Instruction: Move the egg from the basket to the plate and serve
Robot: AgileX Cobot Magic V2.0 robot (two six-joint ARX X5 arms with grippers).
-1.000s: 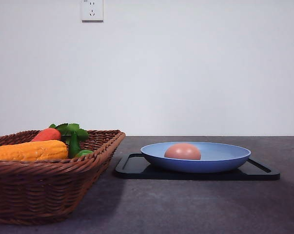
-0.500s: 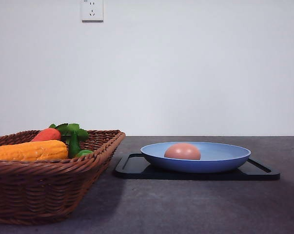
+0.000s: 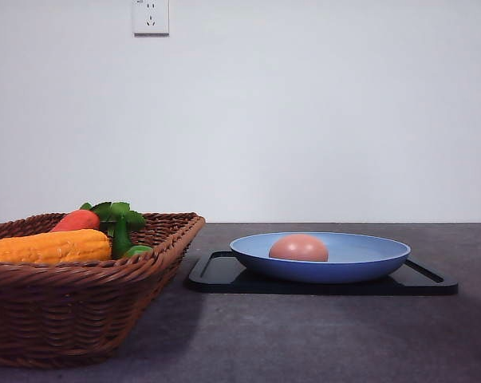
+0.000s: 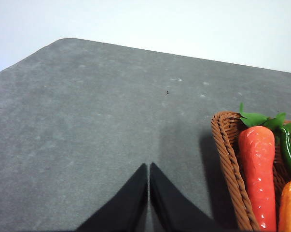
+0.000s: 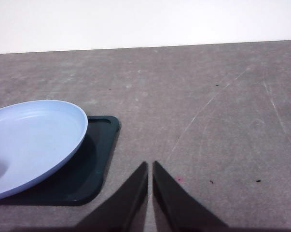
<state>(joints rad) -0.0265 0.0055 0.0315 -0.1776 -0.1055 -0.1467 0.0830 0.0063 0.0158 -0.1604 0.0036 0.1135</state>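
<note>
The small brownish-pink oval egg [image 3: 299,248] lies in the round light-blue plate [image 3: 368,259] on a flat black tray [image 3: 224,275], apart from the brown woven wicker basket [image 3: 72,307]. Both jaws are closed and empty. Serving risks rolling the loose egg if the plate tilts.

Round light-blue plate [image 5: 32,145] resting on flat black rectangular tray [image 5: 94,164] (grey tabletop [image 5: 208,106] beneath); black right gripper [image 5: 149,174] nearby, fingertips nearly touching.

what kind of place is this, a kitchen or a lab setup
Probably a staged test bench, not a kitchen: a bare grey table, a plain white wall with a socket, and plastic-looking produce in a basket.
</note>
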